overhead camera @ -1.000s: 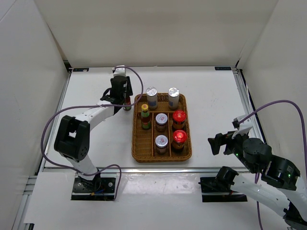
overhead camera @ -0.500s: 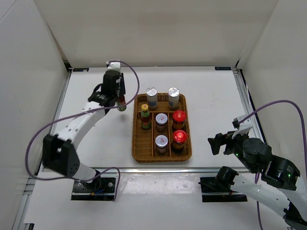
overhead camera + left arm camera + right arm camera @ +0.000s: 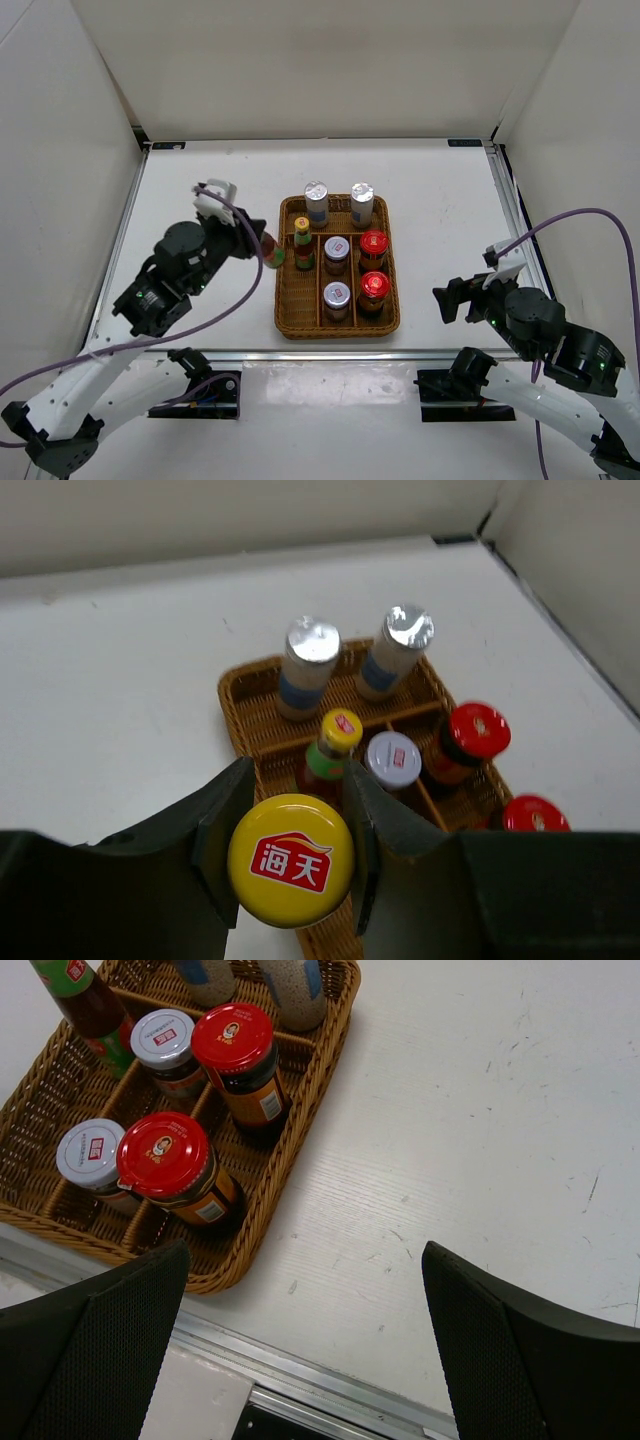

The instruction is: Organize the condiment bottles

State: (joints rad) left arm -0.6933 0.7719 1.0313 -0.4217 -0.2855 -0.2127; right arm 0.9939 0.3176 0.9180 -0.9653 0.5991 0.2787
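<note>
Yellow-cap bottle (image 3: pixel 290 863) btwn L gripper (image 3: pixel 292 845) jaws

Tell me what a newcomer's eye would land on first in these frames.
The left gripper is shut on a yellow-capped bottle, holding it just off the left rim of the wicker tray. Inside the tray, the two red-lidded jars in the right column are the brightest spots. The right gripper hangs open and holds nothing, off to the tray's right.

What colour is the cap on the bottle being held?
The bottle has a yellow cap with a red logo; left wrist view shows it best.
</note>
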